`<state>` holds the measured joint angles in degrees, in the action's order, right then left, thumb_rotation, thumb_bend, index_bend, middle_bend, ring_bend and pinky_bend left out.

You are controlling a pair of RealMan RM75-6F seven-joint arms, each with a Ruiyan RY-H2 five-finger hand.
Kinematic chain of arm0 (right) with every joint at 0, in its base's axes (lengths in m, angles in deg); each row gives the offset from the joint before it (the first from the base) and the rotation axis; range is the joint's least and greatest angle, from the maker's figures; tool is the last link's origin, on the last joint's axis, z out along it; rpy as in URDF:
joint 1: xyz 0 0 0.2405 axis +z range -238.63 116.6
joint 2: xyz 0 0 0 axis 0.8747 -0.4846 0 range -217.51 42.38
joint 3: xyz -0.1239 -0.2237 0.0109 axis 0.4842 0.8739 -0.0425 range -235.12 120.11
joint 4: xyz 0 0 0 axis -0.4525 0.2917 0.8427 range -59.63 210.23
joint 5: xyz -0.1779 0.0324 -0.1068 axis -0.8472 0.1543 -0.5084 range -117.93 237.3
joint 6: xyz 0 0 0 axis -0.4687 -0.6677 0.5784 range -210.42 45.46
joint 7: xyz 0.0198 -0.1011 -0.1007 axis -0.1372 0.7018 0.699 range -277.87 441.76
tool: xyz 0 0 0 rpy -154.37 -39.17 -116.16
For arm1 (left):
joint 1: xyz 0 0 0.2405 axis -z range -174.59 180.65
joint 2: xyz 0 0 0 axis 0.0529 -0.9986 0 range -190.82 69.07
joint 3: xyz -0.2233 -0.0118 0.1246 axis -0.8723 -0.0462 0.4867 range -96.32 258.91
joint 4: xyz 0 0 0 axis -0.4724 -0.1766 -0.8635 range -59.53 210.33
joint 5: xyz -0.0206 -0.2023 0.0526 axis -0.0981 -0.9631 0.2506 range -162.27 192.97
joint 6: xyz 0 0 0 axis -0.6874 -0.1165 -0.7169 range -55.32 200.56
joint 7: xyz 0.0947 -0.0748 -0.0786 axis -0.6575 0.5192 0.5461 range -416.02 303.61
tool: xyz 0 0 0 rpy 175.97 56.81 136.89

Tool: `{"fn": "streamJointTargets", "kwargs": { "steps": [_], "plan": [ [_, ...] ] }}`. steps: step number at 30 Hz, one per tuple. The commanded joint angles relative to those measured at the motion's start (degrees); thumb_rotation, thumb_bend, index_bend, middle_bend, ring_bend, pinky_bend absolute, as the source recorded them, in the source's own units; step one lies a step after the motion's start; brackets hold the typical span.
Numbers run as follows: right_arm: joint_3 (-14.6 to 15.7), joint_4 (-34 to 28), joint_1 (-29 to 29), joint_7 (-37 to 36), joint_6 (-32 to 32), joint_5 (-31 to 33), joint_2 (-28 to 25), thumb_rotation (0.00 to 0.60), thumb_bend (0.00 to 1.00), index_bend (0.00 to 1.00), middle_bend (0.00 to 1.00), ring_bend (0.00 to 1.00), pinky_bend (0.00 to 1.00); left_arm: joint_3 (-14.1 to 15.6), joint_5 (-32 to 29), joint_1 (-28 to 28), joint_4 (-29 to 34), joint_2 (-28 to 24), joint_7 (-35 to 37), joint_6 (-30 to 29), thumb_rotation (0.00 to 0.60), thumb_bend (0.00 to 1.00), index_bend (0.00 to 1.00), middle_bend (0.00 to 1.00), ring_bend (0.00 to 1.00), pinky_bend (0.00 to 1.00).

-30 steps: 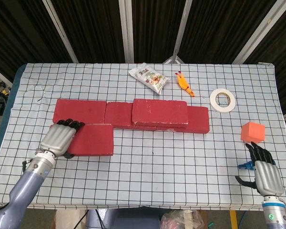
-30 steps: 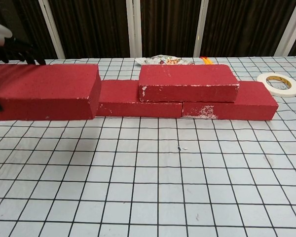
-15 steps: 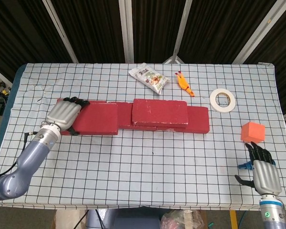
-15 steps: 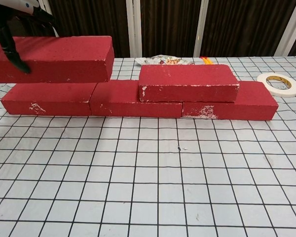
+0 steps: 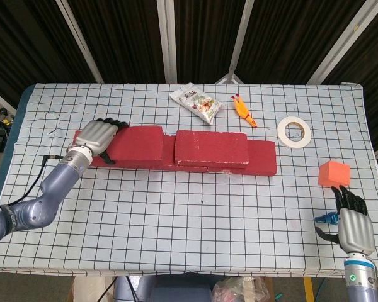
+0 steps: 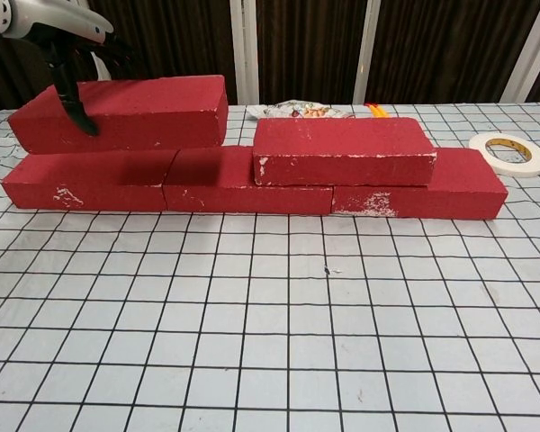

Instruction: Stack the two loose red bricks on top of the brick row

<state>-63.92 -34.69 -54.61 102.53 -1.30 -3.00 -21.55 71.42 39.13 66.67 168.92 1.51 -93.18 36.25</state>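
L hand (image 5: 97, 136) grips 2nd brick (image 6: 126, 112) by left end, over brick row (image 6: 252, 184), beside 1st stacked brick (image 6: 342, 150); likely aligning for set-down. R hand (image 5: 353, 226) idle, fingers apart, empty.

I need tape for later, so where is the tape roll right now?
In the head view the tape roll lies far right on the table, beyond the brick row, between the yellow toy and the orange cube.

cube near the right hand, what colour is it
Orange. The cube shows best in the head view, on the checked cloth ahead of the right hand.
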Motion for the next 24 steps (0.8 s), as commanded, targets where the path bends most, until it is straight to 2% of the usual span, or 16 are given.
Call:
{"fn": "streamJointTargets", "kwargs": {
  "steps": [1,11,24],
  "plan": [
    [-0.20,0.12,0.15,0.55,0.12,0.63,0.24,0.600,0.19,0.08,0.03,0.00,0.00,1.58,0.24,1.84,-3.45,1.80,1.70,2.31,0.600,0.03,0.20,0.25,0.13,0.18],
    [-1.18,0.48,0.01,1.75,1.57,3.04,0.70,0.600,0.19,0.08,0.03,0.00,0.00,5.32,2.09,4.99,-10.48,4.79,5.04,6.27,0.600,0.03,0.20,0.24,0.12,0.18],
    [-1.68,0.58,0.10,2.77,2.33,4.56,1.14,0.600,0.19,0.08,0.03,0.00,0.00,7.22,5.17,7.00,-16.56,9.24,10.16,7.10,0.600,0.03,0.20,0.24,0.12,0.18]
  ]
}}
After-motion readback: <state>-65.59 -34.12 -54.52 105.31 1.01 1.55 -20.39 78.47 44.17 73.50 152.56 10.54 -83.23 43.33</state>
